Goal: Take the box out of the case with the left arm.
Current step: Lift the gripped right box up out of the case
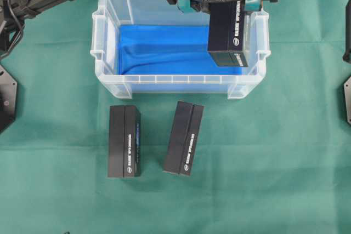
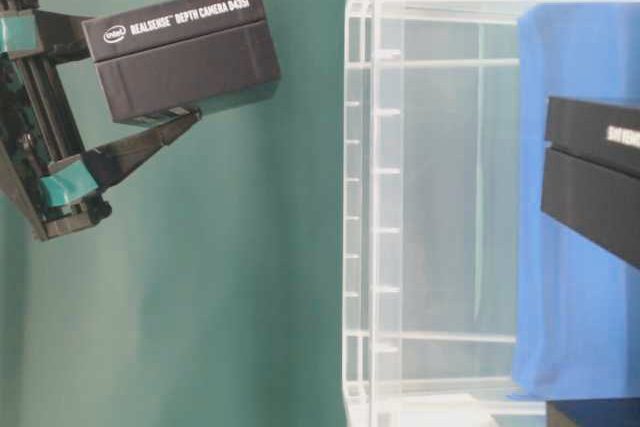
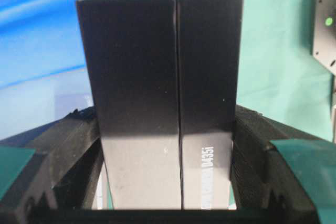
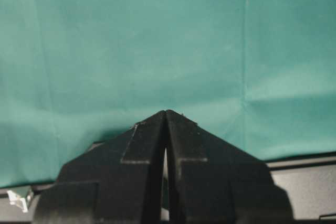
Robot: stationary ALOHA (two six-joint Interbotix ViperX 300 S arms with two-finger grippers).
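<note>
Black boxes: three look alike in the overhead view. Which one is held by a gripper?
The black box over the case's right end, clamped in the left gripper. The other two boxes lie on the green cloth.

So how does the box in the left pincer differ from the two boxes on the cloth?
The held box is clamped in the left pincer and lifted over the case; the left box on the cloth and the right box on the cloth lie free in front of the case. The held box hangs tilted; the cloth boxes lie flat, the right one skewed. All three look like the same black, white-lettered carton.
</note>
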